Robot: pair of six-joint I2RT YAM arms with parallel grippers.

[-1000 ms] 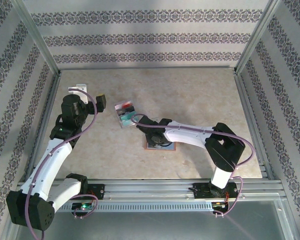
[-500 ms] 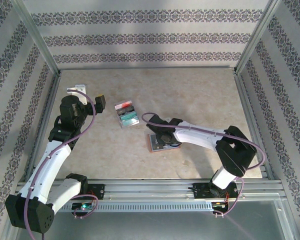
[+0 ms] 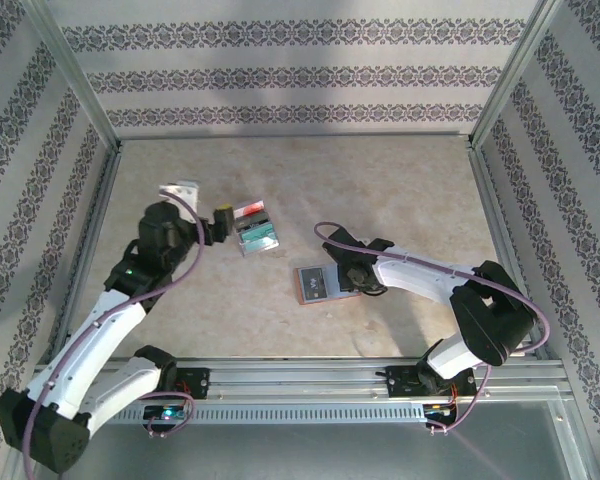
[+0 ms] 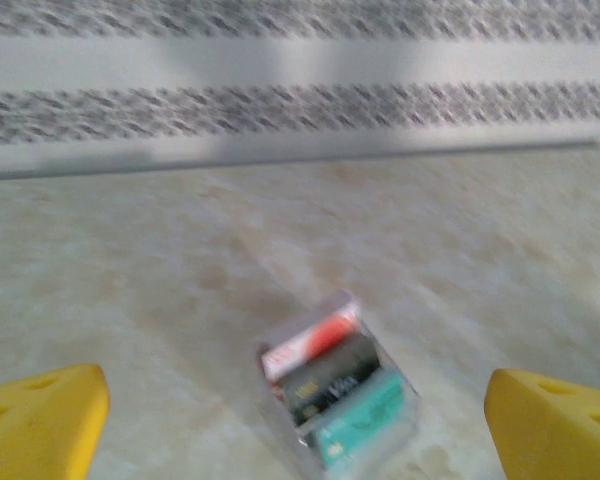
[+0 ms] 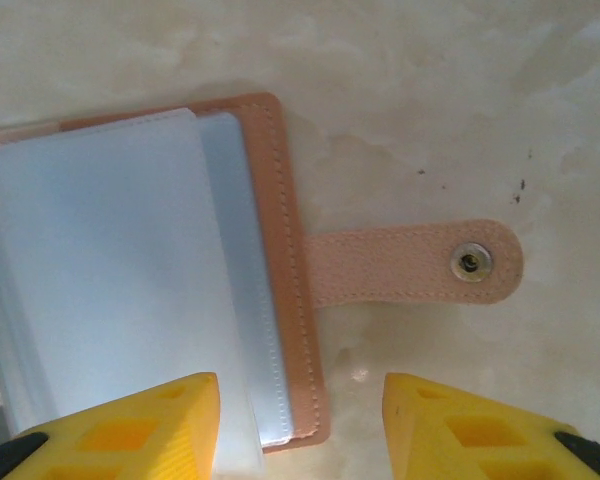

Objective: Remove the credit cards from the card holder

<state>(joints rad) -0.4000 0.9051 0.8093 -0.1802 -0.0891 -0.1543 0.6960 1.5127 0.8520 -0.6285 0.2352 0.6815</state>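
The card holder lay open and flat on the desk, about midway between the side edges and closer to the near edge than the far one. From above it showed a reddish-brown rim around an inside that was dark on the left and pale on the right. The right wrist camera added what the overhead could not: clear plastic sleeves stacked inside stitched tan leather, and a closing strap lying out flat on the desk, ending in a metal snap stud. No brand or lettering showed on the leather.

The right pincer hung over the holder's strap-side edge, its yellow tips parted and clamped on nothing.

The credit cards sat in a small fanned stack well apart from the holder, toward the left and farther up the desk. There was a red-and-white card, then a dark one, then a teal one. The left wrist view showed light print on them, but too blurred to read.

The left pincer was high above the desk, to the left of the stack, spread wide and empty.
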